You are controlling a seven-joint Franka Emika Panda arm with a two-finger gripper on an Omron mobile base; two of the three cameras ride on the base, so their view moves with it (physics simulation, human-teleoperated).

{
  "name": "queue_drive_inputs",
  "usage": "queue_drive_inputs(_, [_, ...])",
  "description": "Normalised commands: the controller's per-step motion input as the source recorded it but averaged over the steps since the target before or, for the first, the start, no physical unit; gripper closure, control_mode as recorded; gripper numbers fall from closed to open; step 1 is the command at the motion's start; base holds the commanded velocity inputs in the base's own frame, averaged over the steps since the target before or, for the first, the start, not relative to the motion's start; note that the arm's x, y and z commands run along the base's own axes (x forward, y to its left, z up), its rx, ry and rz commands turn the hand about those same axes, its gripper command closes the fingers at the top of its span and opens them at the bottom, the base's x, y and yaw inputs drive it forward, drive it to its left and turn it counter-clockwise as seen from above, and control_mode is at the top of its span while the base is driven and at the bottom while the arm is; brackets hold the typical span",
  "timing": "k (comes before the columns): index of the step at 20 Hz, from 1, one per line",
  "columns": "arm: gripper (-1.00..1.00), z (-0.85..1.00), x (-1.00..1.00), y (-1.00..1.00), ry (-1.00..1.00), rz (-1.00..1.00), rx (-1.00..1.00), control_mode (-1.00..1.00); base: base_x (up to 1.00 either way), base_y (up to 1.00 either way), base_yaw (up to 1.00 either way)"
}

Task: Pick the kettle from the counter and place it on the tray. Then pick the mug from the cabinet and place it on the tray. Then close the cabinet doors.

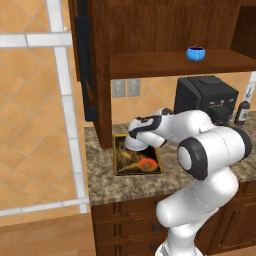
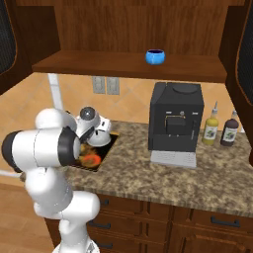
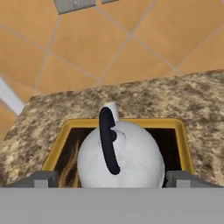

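Observation:
The silver-white kettle point(image 3: 127, 157) sits upright on the yellow-rimmed tray point(image 3: 131, 122), its black arched handle point(image 3: 107, 140) running toward me. My gripper point(image 3: 111, 179) is open just above it, one fingertip point(image 3: 43, 178) on each side of the dome and neither touching the handle. From the base, the hand point(image 1: 142, 131) hovers over the kettle point(image 1: 134, 145) at the back of the tray point(image 1: 150, 169) on the granite counter point(image 1: 105, 187). The blue mug point(image 1: 196, 53) stands on the shelf of the open cabinet point(image 1: 170, 65). A door point(image 1: 84, 60) hangs open at the left.
A black coffee machine point(image 2: 175, 121) stands on the counter right of the tray point(image 2: 94, 162). Two bottles point(image 2: 211, 127) stand by the wall further right. The other cabinet door point(image 2: 245, 47) is swung open at the right. Wall outlets point(image 2: 105, 85) sit behind the tray.

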Motion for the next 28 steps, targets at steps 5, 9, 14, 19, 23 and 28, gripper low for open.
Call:
queue_drive_inputs(5, [-1.00,0.72,-0.37,-0.24,0.00,0.00,0.00,-1.00,0.00,0.00,0.00])
queue_drive_inputs(9, [-1.00,0.78,-0.44,-0.25,0.03,0.00,-0.04,-1.00,0.00,0.00,0.00])
queue_drive_inputs(14, [-1.00,0.78,-0.48,-0.31,0.03,-0.05,-0.09,-1.00,0.00,0.00,0.00])
queue_drive_inputs(19, [-1.00,0.83,-0.48,-0.32,0.02,-0.09,-0.03,-1.00,0.00,0.00,0.00])
queue_drive_inputs(23, [-1.00,0.80,-0.51,-0.43,0.00,-0.05,0.00,-1.00,0.00,0.00,0.00])
queue_drive_inputs(28, [-1.00,0.73,-0.53,-0.49,0.00,-0.02,0.00,-1.00,0.00,0.00,0.00])
